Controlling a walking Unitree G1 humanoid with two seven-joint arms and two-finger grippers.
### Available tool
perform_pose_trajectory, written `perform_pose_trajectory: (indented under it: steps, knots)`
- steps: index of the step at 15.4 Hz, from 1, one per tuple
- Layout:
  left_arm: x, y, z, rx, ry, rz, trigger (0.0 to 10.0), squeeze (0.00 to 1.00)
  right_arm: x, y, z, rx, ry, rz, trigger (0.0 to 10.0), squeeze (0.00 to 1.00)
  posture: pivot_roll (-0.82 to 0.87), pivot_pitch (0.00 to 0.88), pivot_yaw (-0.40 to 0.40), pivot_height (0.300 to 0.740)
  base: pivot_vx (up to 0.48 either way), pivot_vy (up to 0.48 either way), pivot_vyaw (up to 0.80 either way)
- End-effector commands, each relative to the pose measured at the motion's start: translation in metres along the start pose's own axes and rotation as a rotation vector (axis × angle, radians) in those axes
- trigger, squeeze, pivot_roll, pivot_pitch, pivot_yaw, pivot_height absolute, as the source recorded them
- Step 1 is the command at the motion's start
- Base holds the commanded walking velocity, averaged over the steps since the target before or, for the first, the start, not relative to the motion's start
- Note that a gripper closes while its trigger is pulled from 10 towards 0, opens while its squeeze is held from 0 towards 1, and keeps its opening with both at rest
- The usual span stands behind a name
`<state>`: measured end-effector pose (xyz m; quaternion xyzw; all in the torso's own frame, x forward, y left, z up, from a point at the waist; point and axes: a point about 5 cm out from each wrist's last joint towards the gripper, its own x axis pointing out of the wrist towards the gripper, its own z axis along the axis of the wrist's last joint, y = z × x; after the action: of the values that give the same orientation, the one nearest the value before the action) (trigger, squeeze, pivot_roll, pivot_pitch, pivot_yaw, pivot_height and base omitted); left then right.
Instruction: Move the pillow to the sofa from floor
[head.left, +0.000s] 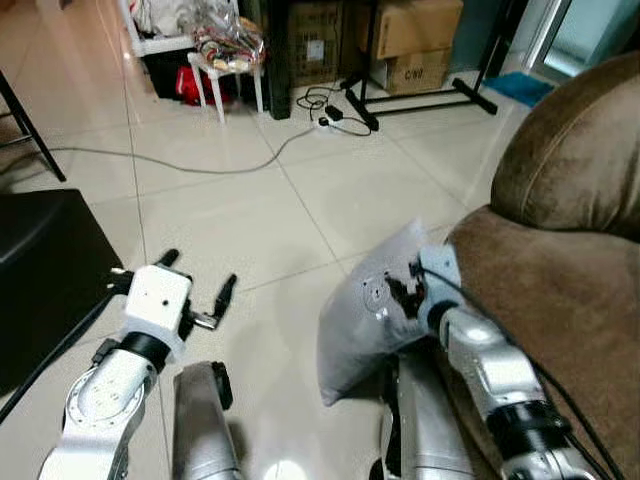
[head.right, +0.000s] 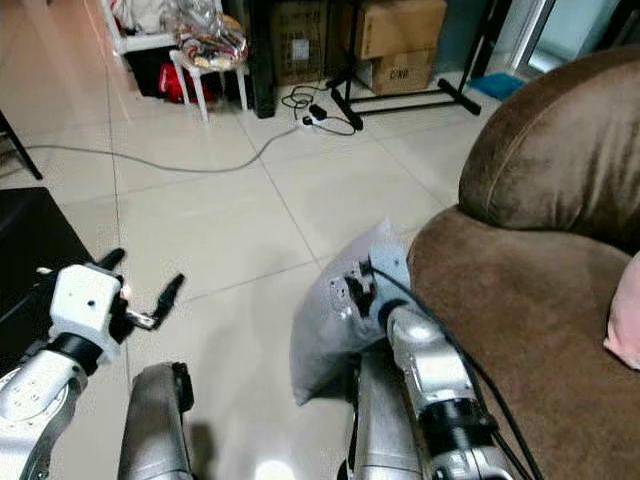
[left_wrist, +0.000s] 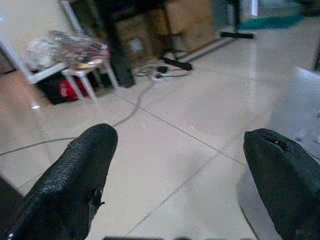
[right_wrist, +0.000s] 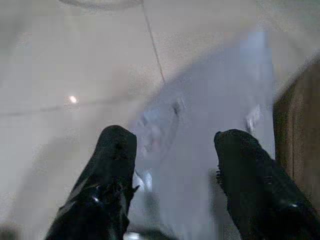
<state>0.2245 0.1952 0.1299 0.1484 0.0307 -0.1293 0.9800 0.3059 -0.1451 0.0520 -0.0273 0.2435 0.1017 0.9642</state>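
Glossy tiled floor (head.left: 230, 210), boxes and cables at twelve o'clock, and the brown sofa (head.left: 560, 300) looming at three. The grey pillow (head.left: 365, 335) stands on edge on the floor against the sofa's front. The right tool (right_wrist: 172, 165) straddles it, jaws wide, grasp not yet made. The left tool (head.left: 198, 280) hangs open at nine. Next: close on the pillow, then lift onto the seat.

one pillow (head.left: 365, 315), one sofa (head.left: 560, 270) — two claws, three boxes (head.left: 415, 40).

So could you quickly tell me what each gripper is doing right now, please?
Left gripper: open, holding nothing, above the floor tiles.
Right gripper: open, fingers spread against the pillow, not closed on it.
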Motion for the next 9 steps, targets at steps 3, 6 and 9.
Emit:
perform_pose_trajectory:
  steps: [3,6,9]
  knots:
    - [0.003,-0.006,-0.001,0.024,0.034,-0.133,10.0,0.0,0.019,-0.01,-0.003,0.045,0.037,-0.13,10.0,1.0,-0.05,0.0,0.028,0.456,0.0,0.0,0.0]
    - [-0.002,-0.01,0.002,0.027,0.043,-0.206,10.0,0.0,0.026,-0.016,0.0,0.064,0.022,-0.197,10.0,1.0,-0.06,0.0,0.036,0.456,0.0,0.0,0.0]
    - [-0.015,-0.015,0.003,-0.002,0.062,-0.278,10.0,0.0,0.027,-0.023,-0.003,0.057,0.046,-0.28,10.0,0.92,-0.06,0.035,0.038,0.456,0.0,0.0,0.0]
